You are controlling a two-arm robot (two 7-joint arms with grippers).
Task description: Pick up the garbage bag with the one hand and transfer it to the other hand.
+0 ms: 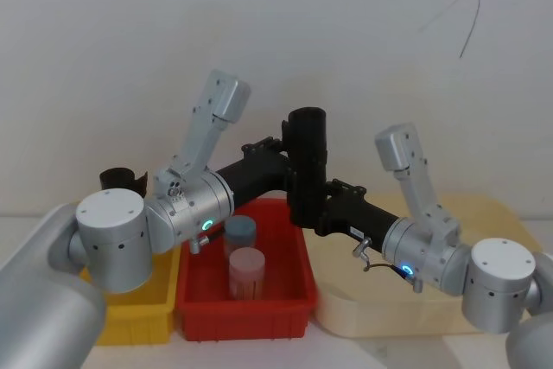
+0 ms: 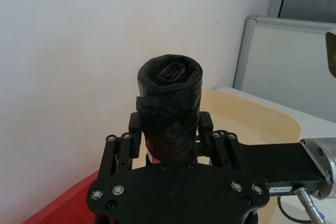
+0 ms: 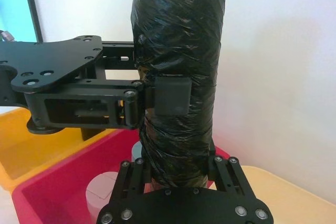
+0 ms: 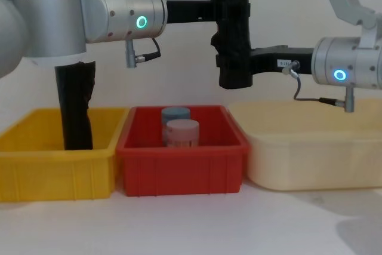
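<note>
The garbage bag (image 1: pixel 308 157) (image 4: pixel 233 28), a chunky black roll, hangs upright in the air above the red bin (image 4: pixel 179 147). My left gripper (image 1: pixel 302 151) (image 4: pixel 231 10) (image 2: pixel 169 129), on the green-ringed wrist, is shut on the roll's upper half, with one pad (image 3: pixel 169 95) pressed against its side. My right gripper (image 1: pixel 309 209) (image 4: pixel 234 64) (image 3: pixel 178 166), on the blue-ringed wrist, comes in from the right. Its fingers are shut on the roll's lower half, just under the left gripper.
The red bin holds a grey-lidded jar (image 1: pixel 240 232) and a pink jar (image 1: pixel 246 270). A yellow bin (image 4: pixel 54 165) on the left holds a slimmer black roll (image 4: pixel 76 106). A cream bin (image 4: pixel 310 147) stands on the right. A white wall is close behind.
</note>
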